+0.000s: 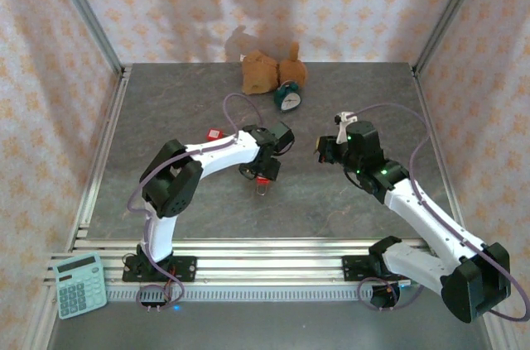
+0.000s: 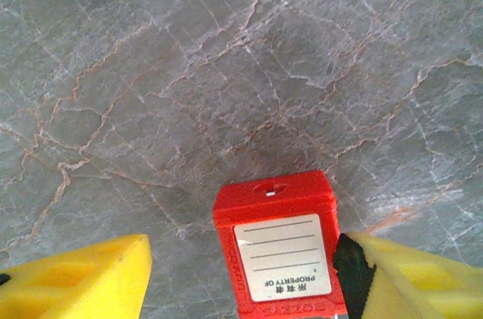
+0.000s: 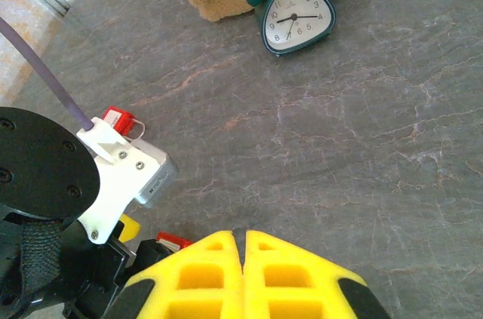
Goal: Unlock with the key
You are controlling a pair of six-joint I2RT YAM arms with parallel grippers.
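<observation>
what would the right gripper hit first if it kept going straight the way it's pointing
Likely the bare grey tabletop ahead of the shut right gripper, as it seems tilted down; skimming above that, the green alarm clock comes next. Depth is unclear.

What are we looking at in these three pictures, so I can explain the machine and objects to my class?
Two robot arms, left and right, are bolted to a grey table. One picture looks down from above; the other two come from wrist cameras. The left end effector, jaws apart, straddles a red padlock. The right end effector is shut. A second red padlock, a green alarm clock and a brown plush toy lie farther back; a calculator sits at the near edge.
</observation>
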